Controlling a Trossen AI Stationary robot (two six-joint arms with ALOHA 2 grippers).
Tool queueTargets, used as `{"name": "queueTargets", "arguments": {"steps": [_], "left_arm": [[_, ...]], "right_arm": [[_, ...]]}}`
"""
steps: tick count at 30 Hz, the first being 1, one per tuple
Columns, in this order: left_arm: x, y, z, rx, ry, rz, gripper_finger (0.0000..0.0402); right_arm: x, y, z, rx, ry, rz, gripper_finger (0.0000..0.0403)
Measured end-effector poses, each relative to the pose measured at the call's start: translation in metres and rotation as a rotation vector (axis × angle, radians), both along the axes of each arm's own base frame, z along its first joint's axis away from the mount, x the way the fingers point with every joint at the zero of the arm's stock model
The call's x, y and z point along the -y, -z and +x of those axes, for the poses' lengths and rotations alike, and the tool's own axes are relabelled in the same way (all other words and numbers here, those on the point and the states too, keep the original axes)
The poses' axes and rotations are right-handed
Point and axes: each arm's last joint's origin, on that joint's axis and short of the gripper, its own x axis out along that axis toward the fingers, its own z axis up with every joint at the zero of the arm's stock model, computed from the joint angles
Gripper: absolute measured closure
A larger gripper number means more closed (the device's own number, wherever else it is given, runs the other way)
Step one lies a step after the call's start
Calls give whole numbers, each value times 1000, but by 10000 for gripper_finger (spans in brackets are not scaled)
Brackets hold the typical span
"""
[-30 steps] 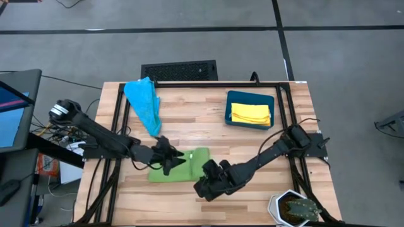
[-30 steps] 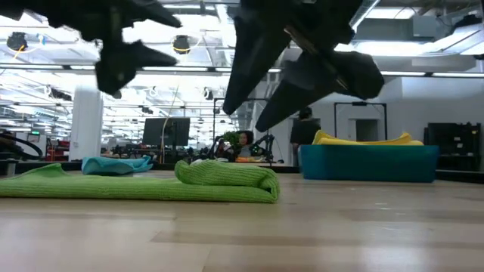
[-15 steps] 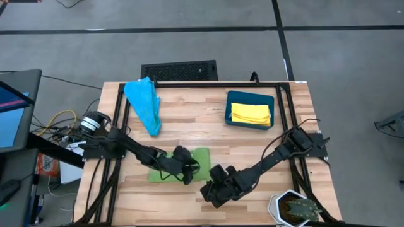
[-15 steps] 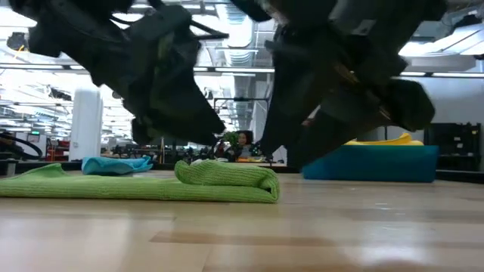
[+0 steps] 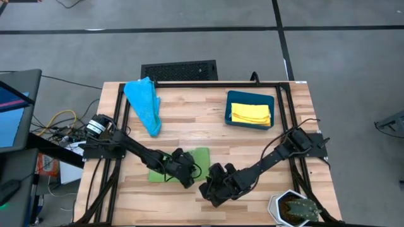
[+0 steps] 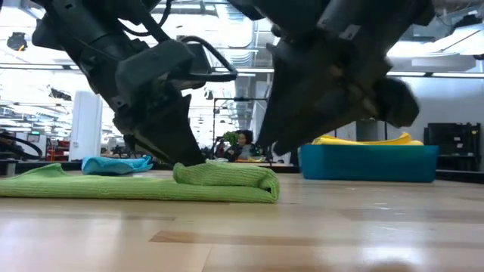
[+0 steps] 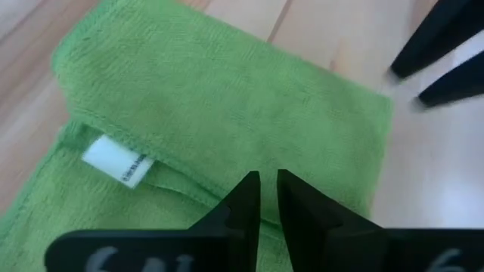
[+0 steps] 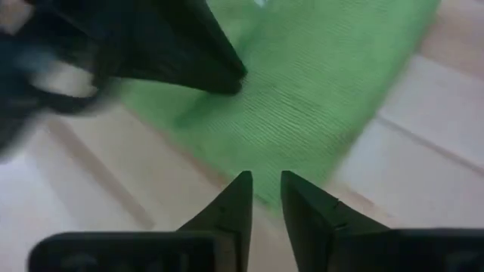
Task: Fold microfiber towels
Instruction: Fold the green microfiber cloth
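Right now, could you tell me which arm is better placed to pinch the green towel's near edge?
Probably the left: its pincer sits directly over the green towel, while the right pincer hangs just off its edge.

The green towel [image 7: 227, 98] is soft, nubbly matt cloth with a smooth white label [image 7: 113, 162], lying on the desk [image 5: 196, 123] of pale, faintly glossy wooden planks.

The green towel [image 5: 201, 157] is showing a fine ribbed weave and a little white tag [image 7: 112, 162]. A light blue towel [image 5: 144, 104] is sitting on pale striped wood planks [image 5: 189, 120], and yellow towels [image 5: 250, 114] are glowing inside a dark teal bin [image 5: 228, 108]. Both arms are looking plain black.
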Motion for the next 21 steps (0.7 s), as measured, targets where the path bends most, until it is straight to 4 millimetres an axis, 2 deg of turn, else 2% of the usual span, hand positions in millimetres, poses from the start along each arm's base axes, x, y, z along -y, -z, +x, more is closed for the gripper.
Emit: {"name": "queueTargets", "arguments": {"steps": [6, 11, 17, 21], "left_arm": [[1, 0, 0, 2, 9, 0, 374], [1, -4, 0, 13, 12, -20, 382], [-1, -35, -2, 100, 2, -46, 395], [5, -51, -6, 172, 15, -39, 401]], "right_arm": [[-2, 17, 7, -3, 0, 14, 335], [-4, 27, 3, -65, -50, -1, 350], [-4, 27, 4, -62, -58, -8, 364], [-4, 25, 6, -42, -51, -13, 370]]}}
